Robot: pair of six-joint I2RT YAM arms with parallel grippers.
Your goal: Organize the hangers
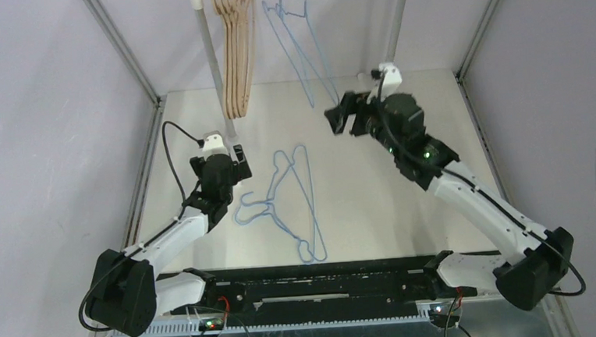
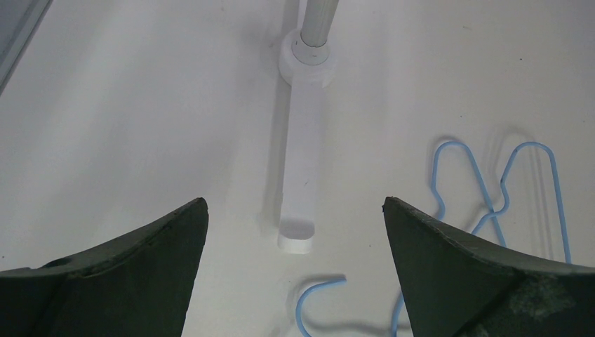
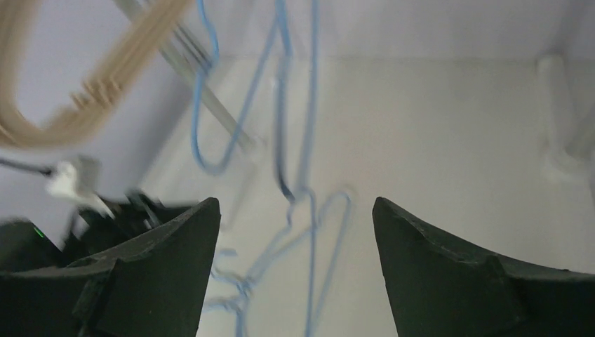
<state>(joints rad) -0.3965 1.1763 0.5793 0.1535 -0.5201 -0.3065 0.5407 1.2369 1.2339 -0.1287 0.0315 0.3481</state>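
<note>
Right gripper (image 1: 341, 113) first: it hangs high above the bench (image 1: 375, 203), jaws spread wide with nothing between them, gripping nothing at all. Close in front of its dark fingers (image 3: 161, 267) dangle the hanging blue hangers (image 1: 294, 36), thin wire and smeared with blur in the wrist view, their lower ends just beside the fingertips; I can't tell whether they touch. Further off to that gripper's left, the wooden hangers (image 1: 235, 55) hang packed together in a tan bunch, hooks up at the top of the rail post (image 1: 212, 60). Across to the left gripper (image 2: 295, 200): low over the bench, jaws fully parted, also holding nothing. Straight ahead of it stands the rail post, planted in its white foot (image 2: 306, 67), with a flat white strip running back toward the gripper. Off to this gripper's right, lying flat on the bench, are the loose blue hangers (image 1: 293, 204), a tangle of overlapping wire loops, one hook curling just below the fingertips in the wrist view.
</note>
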